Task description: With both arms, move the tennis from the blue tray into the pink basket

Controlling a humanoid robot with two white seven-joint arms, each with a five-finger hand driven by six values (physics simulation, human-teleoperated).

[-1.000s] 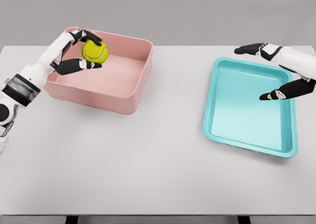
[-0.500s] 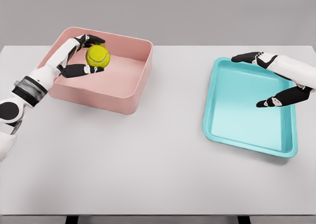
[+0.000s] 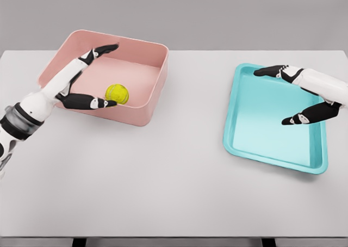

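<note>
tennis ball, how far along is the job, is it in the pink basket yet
Nearly done. The tennis ball lies inside the pink basket, and the blue tray holds nothing. The left hand is open above the basket, fingers spread, gripping nothing. The right hand hovers open over the tray. Only pulling the arms back seems left.

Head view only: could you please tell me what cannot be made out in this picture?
- Whether the yellow-green tennis ball rests on the floor of the pink plastic basket or is mid-fall: a single view from above cannot settle it.
- The basket's near inner wall: hidden by its own rim.
- The white left arm: cut off by the picture's left edge.
- The right hand: its palm is turned away.
</note>
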